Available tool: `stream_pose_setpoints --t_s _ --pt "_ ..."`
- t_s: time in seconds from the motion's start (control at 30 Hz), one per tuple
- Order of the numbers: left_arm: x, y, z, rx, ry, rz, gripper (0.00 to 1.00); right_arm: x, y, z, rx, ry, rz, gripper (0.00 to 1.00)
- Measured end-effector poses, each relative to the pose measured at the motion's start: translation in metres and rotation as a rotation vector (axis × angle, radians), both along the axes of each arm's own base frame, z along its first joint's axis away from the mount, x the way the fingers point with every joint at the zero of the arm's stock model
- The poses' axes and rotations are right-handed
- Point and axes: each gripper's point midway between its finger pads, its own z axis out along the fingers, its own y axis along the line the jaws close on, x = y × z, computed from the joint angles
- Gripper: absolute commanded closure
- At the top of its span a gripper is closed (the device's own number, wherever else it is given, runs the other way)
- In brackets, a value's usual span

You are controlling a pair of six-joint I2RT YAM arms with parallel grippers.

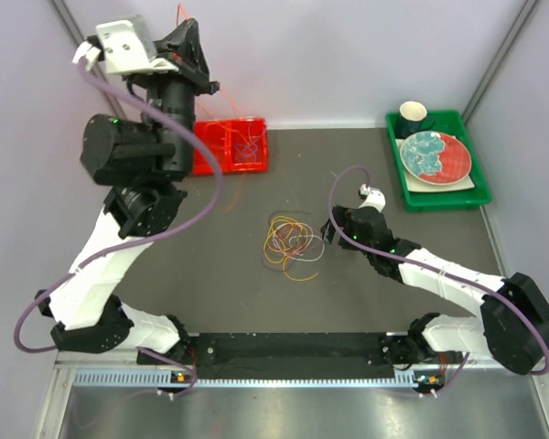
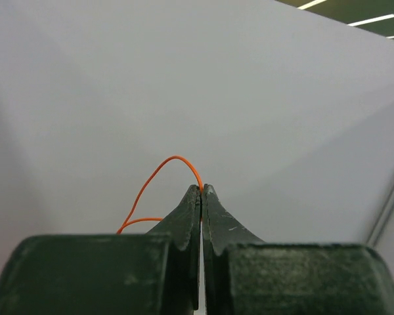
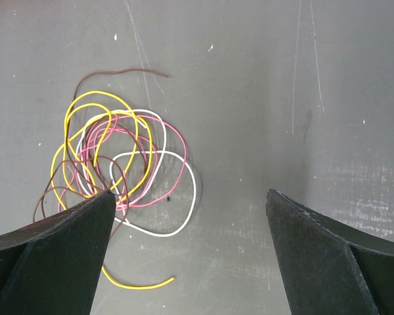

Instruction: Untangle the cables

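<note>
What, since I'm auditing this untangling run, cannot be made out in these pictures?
- Left wrist view: the thin orange wire, pinched in the shut left gripper, runs behind the gripper body; its other end is unseen.
- Right wrist view: a finger of the open right gripper covers part of the tangled pile of coloured wires.
- Top view: loose wires in the red plastic tray are too small to count.

Cable pile (image 1: 291,242) mid-surface (image 1: 256,306), right claw (image 1: 327,234) just right; bin (image 1: 204,163) far left; tray (image 1: 444,199) far right holds plate (image 1: 435,156), cup (image 1: 414,117).
</note>
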Motion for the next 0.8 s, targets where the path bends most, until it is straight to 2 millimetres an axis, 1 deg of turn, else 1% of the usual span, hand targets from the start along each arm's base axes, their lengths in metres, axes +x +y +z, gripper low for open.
stream_pose_setpoints --t_s 0.1,0.2,0.27,0.33,0.43,0.53,0.73,0.8 --pt "0.021 0.002 -0.011 0.017 0.023 0.067 1.00 0.000 0.000 0.000 0.000 0.000 0.000 0.05" --pt "0.054 0.004 -0.028 0.041 0.066 0.136 1.00 0.000 0.000 0.000 0.000 0.000 0.000 0.05" --pt "0.078 0.009 -0.043 0.046 0.101 0.177 1.00 0.000 0.000 0.000 0.000 0.000 0.000 0.05" --pt "0.099 0.015 -0.055 0.053 0.136 0.209 1.00 0.000 0.000 0.000 0.000 0.000 0.000 0.05" --pt "0.125 0.024 -0.065 0.045 0.170 0.238 1.00 0.000 0.000 0.000 0.000 0.000 0.000 0.05" --pt "0.141 0.036 -0.066 0.020 0.176 0.255 1.00 0.000 0.000 0.000 0.000 0.000 0.000 0.05" --pt "0.155 0.061 -0.057 -0.038 0.148 0.277 1.00 0.000 0.000 0.000 0.000 0.000 0.001 0.05" --pt "0.164 0.070 -0.055 -0.063 0.136 0.285 1.00 0.000 0.000 0.000 0.000 0.000 0.000 0.05"
